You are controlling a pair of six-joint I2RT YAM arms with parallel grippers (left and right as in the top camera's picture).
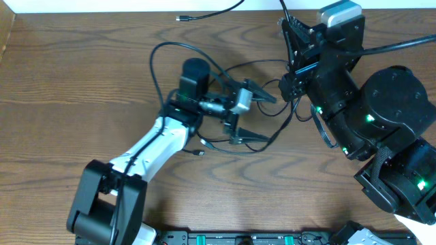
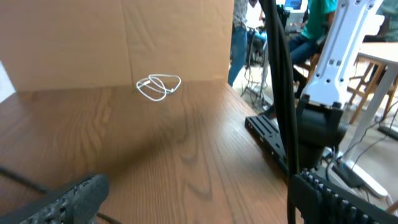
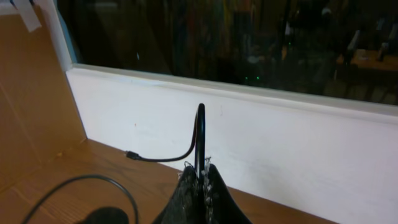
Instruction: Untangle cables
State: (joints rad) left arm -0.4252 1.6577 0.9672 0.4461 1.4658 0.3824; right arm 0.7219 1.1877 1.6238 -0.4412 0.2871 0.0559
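Clamping right pincer (image 3: 199, 180): black cable (image 3: 199, 130) squeezed between its tips
Left pincer (image 1: 256, 114): spread wide, loose cables (image 1: 152, 68) around it

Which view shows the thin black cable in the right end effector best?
Right wrist: the right end effector pinches the thin black cable clearly. Overhead shows its plug end, grip unclear; left wrist, a hanging black cable but not the grip.

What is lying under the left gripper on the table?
Black cables loop across the table beneath the open left gripper. The parts directly below it are covered and cannot be seen.
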